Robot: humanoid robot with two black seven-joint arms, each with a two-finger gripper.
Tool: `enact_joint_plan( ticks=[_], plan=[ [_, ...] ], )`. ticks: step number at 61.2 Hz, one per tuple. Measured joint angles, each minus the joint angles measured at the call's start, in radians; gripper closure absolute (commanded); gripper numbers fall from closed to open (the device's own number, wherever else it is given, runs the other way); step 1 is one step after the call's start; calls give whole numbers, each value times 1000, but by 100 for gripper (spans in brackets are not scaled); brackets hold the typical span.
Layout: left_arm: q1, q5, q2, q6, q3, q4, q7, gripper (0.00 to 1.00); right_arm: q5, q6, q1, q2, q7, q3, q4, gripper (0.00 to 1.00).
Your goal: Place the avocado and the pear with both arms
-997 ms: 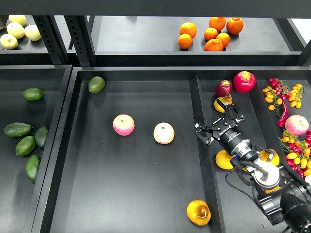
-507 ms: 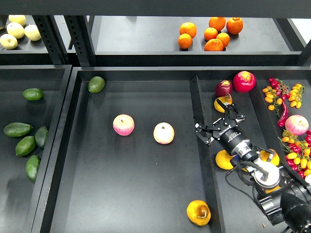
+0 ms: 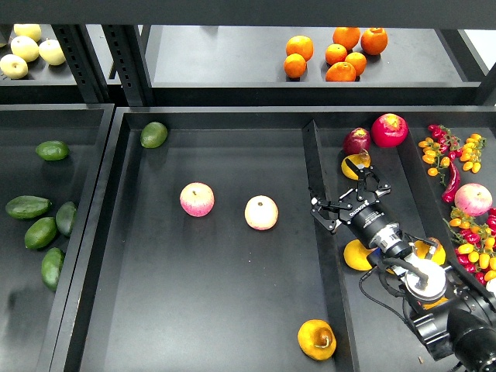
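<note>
The pear [image 3: 317, 339], squat and yellow-orange with a dark hollow, lies at the front right of the big centre tray [image 3: 232, 310]. The avocado [image 3: 153, 134], dark green and egg-shaped, lies in the tray's far left corner. My right gripper [image 3: 339, 189] is open and empty. It hovers by the divider between the centre tray and the right tray, well behind the pear. My left arm is out of view.
Two pink-and-yellow apples [image 3: 197, 199] [image 3: 261, 212] lie mid-tray. Paler avocados [image 3: 40, 232] fill the left tray. The right tray holds yellow fruits and red fruit [image 3: 389, 129], and the tray beyond it holds chillies and small tomatoes. Oranges sit on the back shelf.
</note>
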Motion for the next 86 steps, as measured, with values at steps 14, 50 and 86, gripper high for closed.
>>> enact_joint_plan(
  ticks=[14,50,86],
  plan=[
    [4,1,-3,0,0,4,0,45,0,0,0,0,0,0,0,1],
    [6,11,-8,0,3,1,0,23,0,0,-4,0,0,0,-1,1],
    [-4,-33,-29,0,-95,-52,0,20,0,0,-5,0,0,-1,-2,1]
  ],
)
